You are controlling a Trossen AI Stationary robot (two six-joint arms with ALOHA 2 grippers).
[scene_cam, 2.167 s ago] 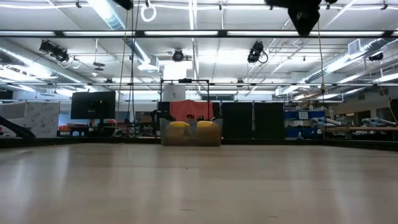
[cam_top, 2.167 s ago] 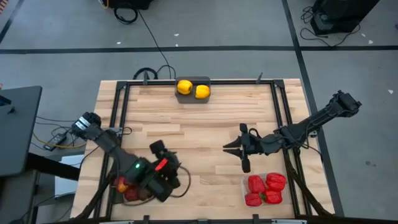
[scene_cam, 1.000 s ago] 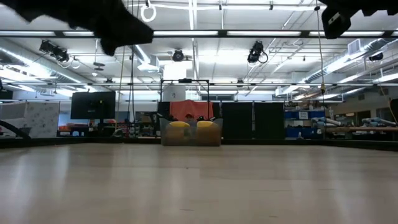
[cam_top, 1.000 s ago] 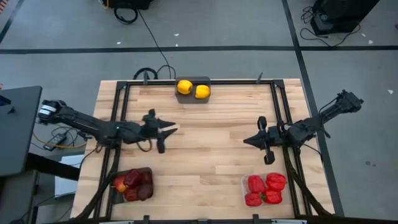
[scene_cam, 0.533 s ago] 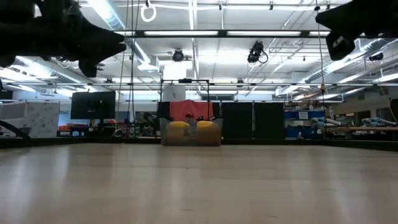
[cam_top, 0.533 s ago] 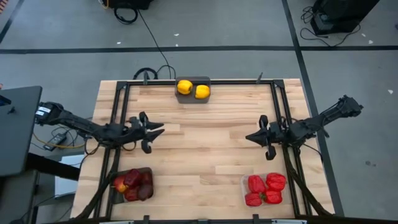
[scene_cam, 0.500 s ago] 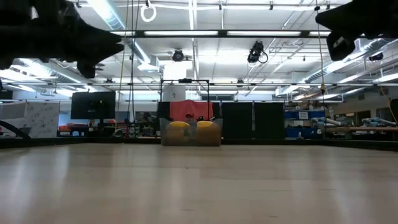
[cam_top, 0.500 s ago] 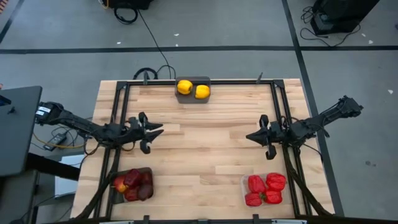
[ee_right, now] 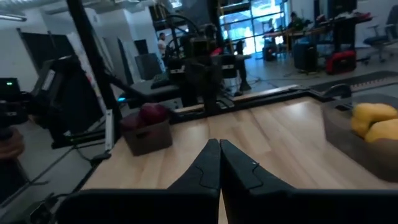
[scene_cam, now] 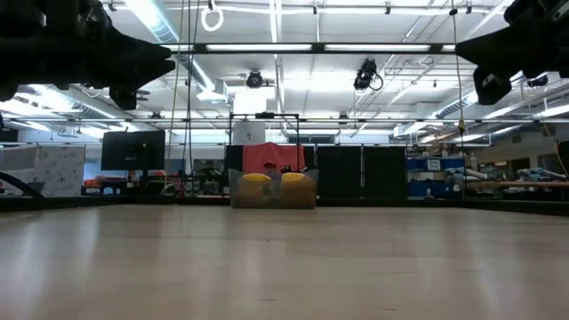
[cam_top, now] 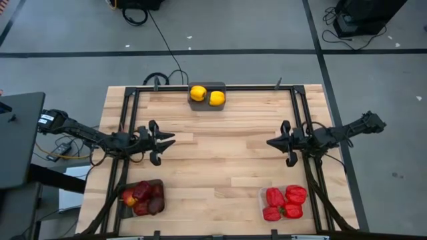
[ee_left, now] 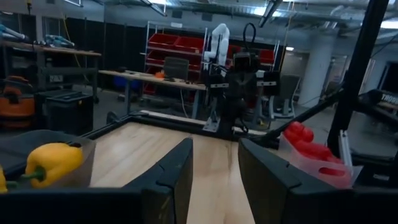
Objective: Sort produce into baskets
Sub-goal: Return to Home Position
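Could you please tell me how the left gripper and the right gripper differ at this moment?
The left gripper is open, the right gripper shut. The left gripper hangs over the left side of the table, the right gripper over its right side. Both are empty and point inward.

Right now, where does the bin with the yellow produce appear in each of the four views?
High view: the bin stands at the middle of the far edge of the table.
Low view: picture centre, at the table's far end.
Left wrist view: at the picture's edge, near the camera, yellow produce inside.
Right wrist view: at the picture's edge, yellow pieces inside.
Shared landmark: the wooden table under it, seen in all four.
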